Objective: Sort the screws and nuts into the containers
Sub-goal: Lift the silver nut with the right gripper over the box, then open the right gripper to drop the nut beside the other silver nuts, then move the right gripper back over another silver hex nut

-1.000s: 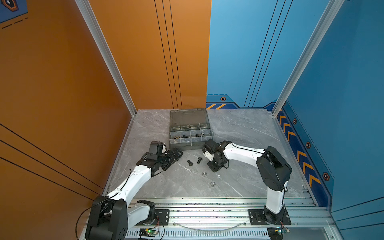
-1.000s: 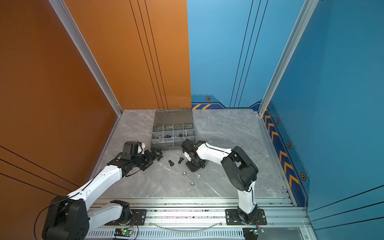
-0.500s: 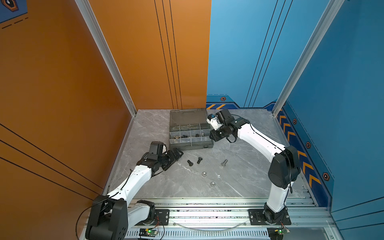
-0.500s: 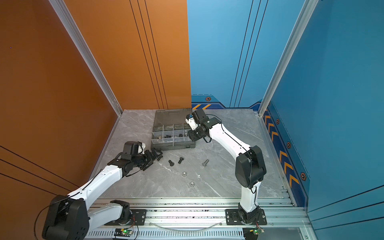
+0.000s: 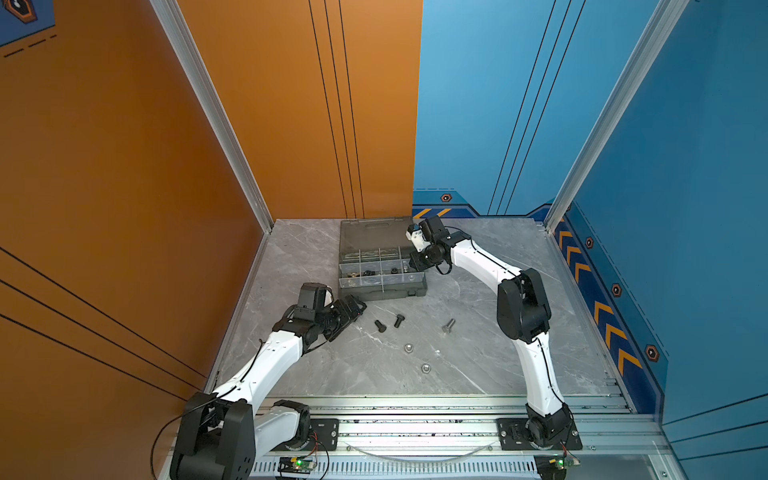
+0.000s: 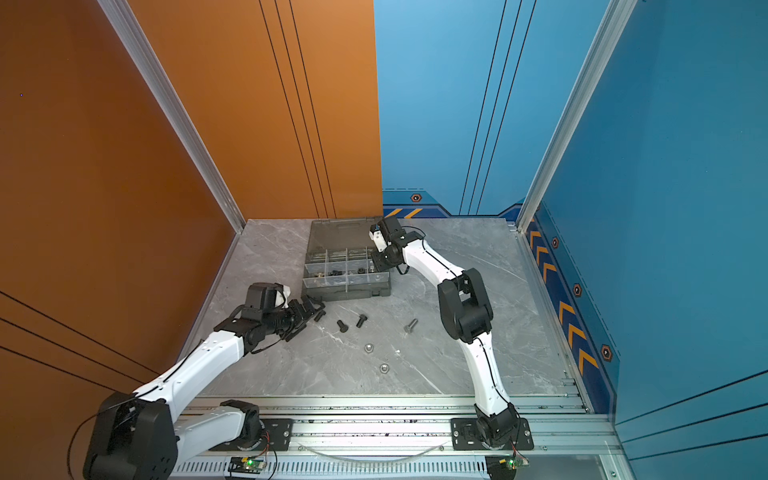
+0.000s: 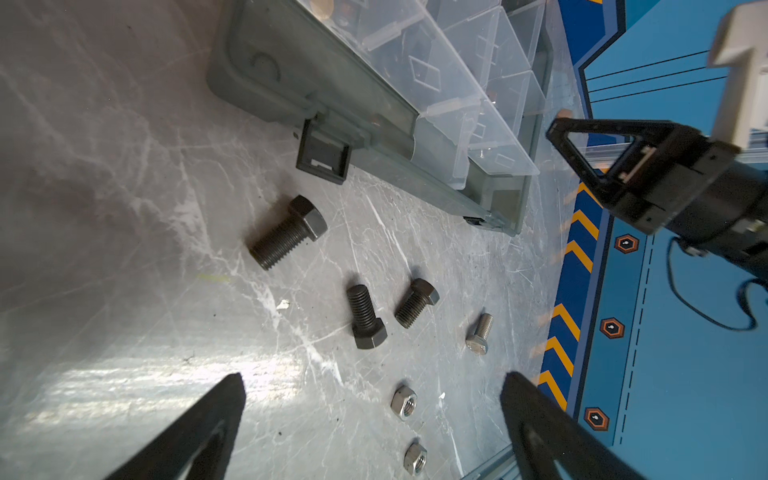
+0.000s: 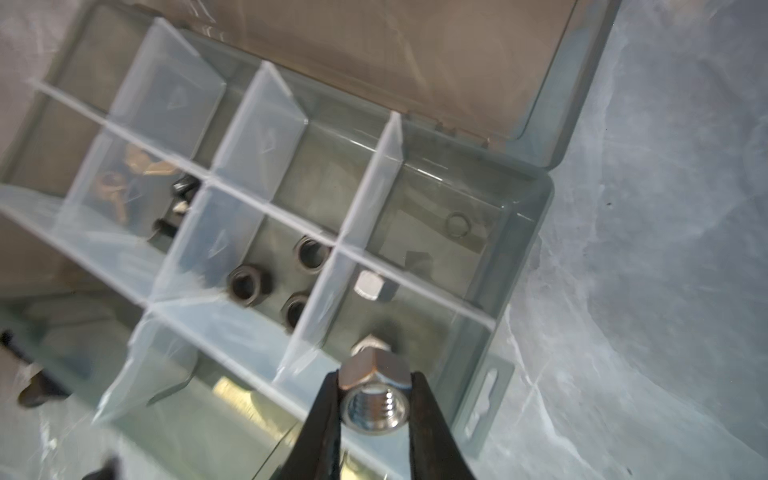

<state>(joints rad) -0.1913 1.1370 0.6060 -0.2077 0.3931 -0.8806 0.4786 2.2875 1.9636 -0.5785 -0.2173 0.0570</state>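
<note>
Hovering at the case [image 5: 382, 293], over its end compartment [image 8: 436, 332]: right gripper [image 8: 376, 376] clamps a silver nut [image 8: 374, 409] across its flats. Left gripper [image 7: 372, 377] gapes wide, empty, just short of three black bolts [image 7: 286, 232] on the table [image 7: 124, 166]. Bolts: stiff steel, likely to roll, so pinch the shank. Loose nuts [image 7: 404, 402]: light, slick, grab the flats. Contents blur behind dividers [image 8: 257, 124]; brass bits [image 8: 120, 187] unclear.
</note>
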